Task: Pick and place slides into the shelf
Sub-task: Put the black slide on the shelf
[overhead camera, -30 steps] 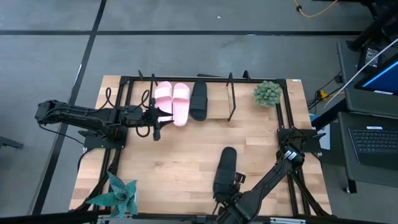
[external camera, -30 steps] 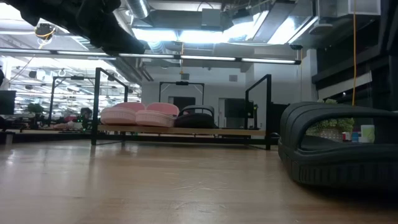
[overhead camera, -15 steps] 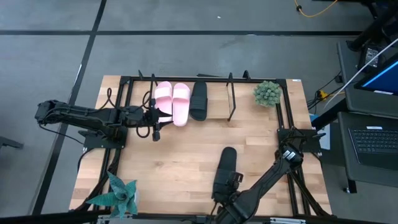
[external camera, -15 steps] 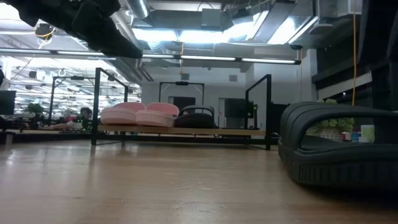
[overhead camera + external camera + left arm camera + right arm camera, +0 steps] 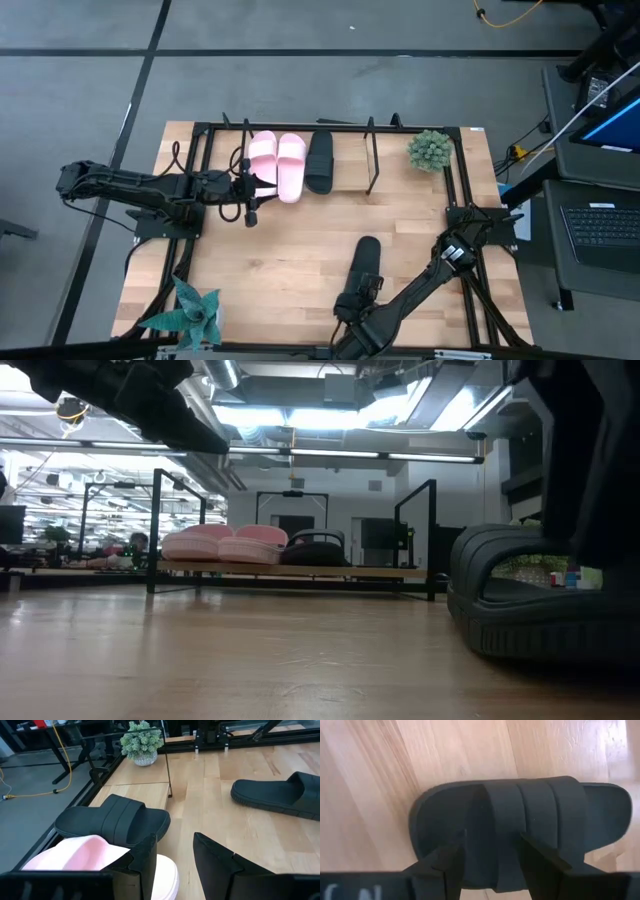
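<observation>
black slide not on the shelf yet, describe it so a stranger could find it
On the wooden table, look away from the shelf toward the near edge. The black slide lies alone on bare wood under the right gripper. Its twin and both pink slides already sit on the shelf.

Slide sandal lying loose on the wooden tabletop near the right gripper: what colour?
Black slide sandal, strap included; right wrist view shows it best.

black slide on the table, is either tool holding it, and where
Not held yet. The right tool is open, fingers straddling the black slide's strap; the left tool is open and empty.
</observation>
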`<state>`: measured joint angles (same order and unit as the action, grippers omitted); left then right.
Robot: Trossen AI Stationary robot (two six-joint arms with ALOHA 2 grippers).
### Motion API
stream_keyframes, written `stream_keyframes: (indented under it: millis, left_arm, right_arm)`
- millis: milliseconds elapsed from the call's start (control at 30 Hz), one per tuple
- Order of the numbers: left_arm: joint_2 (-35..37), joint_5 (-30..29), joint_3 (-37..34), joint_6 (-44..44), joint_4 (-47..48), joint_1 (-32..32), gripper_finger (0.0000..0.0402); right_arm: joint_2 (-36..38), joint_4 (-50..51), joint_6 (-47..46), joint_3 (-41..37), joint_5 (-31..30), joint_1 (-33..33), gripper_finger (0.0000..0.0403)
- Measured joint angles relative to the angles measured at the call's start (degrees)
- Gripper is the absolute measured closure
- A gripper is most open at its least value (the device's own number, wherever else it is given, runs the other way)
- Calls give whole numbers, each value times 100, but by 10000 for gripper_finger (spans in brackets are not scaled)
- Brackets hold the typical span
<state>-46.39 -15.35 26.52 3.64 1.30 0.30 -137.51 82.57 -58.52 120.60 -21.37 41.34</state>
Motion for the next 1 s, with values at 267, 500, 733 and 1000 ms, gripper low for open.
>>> stream_keyframes:
  millis: [267, 500, 733, 1000]
  left_arm:
    - [0, 0, 0, 0, 20, 0, 281]
    - [0, 0, 0, 0, 20, 0, 281]
    - [0, 0, 0, 3, 42, -1, 281]
    - [0, 0, 0, 4, 70, -1, 281]
  right_arm:
    - [-7, 406, -272, 0, -101, 2, 231]
    - [-7, 584, -244, 0, -205, -4, 231]
    - [-7, 547, -118, 0, -205, -4, 231]
    - [-155, 554, -105, 0, -225, 13, 231]
